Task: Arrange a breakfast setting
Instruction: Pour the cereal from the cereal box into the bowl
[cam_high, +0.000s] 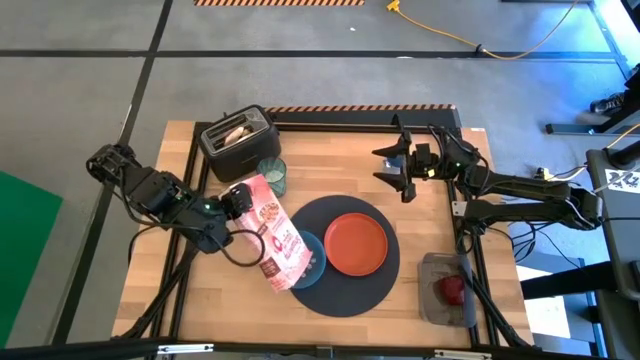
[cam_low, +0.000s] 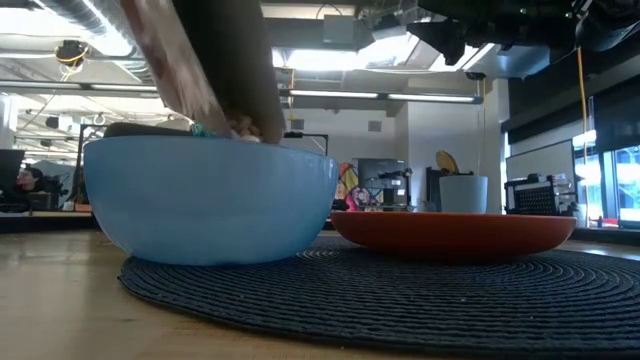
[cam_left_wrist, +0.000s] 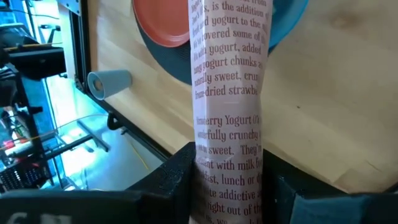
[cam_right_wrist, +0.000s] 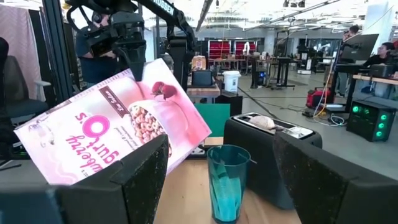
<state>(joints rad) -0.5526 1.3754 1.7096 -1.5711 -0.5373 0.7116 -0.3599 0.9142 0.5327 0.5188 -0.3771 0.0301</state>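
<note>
Pink cereal box (cam_high: 275, 233) is tipping over the blue bowl (cam_high: 305, 262) at lower centre, pouring; the left gripper (cam_high: 237, 200) is clamping it, while the right gripper (cam_high: 400, 172) is waiting open, upper right.

Cereal box (cam_high: 274, 232) is covering most of the blue bowl (cam_high: 312, 262); bowl contents not discernible. Spoon not discernible in the grey tray (cam_high: 440, 270) beside the apple (cam_high: 453, 288).
</note>
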